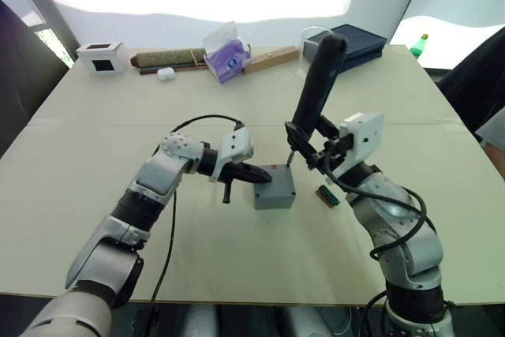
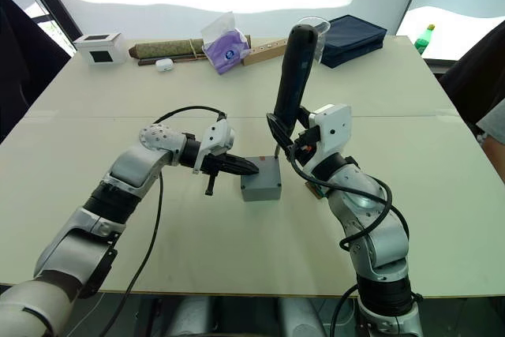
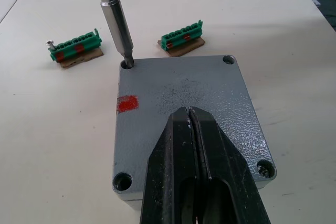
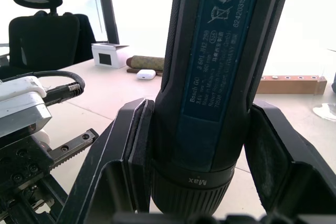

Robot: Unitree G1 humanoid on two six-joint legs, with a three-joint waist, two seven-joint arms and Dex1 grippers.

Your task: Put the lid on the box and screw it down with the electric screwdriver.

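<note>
The lid (image 3: 184,108) already sits flush on the box (image 1: 274,188), its corners squared with the body beneath, so nothing of the box's inside can be seen. The left gripper (image 3: 195,129) has its two black fingers pressed together, and their joined tips rest flat on the middle of the lid — seemingly to pin lid and box against the table (image 1: 237,100) while the screws go in. A red mark (image 3: 127,103) lies on the lid just to one side of those fingertips.

The right gripper (image 4: 202,150) is clamped around the lower barrel of the electric screwdriver (image 1: 316,84), one pad (image 4: 139,145) on each side of the black body, holding it steeply upright with a slight lean. That pose puts the metal bit (image 3: 116,22) straight down into the corner hole beyond the left fingertips, where its tip is seated.

Of the other corner holes, the one nearest the left fingers on the red-mark side looks empty — the nearer of the remaining two appears to hold a screw head, though that is hard to confirm. Two green terminal strips (image 3: 181,38) lie on the table past the box, well beyond the left fingertips and clear of both grippers.
</note>
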